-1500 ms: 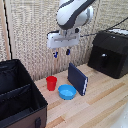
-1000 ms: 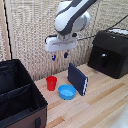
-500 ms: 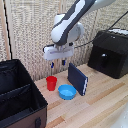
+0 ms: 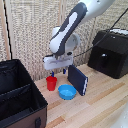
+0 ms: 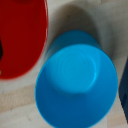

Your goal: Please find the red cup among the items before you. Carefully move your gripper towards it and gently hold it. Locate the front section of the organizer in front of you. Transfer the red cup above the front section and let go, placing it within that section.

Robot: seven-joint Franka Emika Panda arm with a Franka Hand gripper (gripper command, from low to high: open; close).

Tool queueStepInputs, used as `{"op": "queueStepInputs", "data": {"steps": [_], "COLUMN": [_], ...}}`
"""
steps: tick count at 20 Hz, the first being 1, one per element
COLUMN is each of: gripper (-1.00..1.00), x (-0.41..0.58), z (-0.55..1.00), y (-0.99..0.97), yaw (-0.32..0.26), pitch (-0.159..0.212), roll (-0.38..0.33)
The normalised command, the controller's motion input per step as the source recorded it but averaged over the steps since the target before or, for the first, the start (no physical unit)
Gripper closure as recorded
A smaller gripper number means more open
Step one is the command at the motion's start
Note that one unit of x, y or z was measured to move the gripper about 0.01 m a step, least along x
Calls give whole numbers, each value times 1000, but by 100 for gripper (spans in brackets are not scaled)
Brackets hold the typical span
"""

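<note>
Red cup (image 4: 51, 83) stands upright on the wooden surface (image 4: 105, 102), at about three o'clock from the organizer (image 4: 20, 100) and at ten o'clock, just beside, the blue bowl (image 4: 67, 92). It looks light, stiff and smooth, probably slippery; pinching across the rim seems safest. Above it hangs the claw (image 4: 59, 73), holding nothing; it gapes wide. No readable writing anywhere.

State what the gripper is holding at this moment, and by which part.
Nothing is held: the gripper hangs above the red cup, apart from it, and the cup stands on the table.
</note>
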Motion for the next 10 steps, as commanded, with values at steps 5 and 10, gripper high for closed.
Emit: {"op": "queueStepInputs", "data": {"steps": [5, 10], "gripper": [100, 100], "x": [197, 105], "z": [-297, -207], "y": [262, 294], "yaw": [26, 16], "pitch": [-2, 11], "roll": [-149, -158]}}
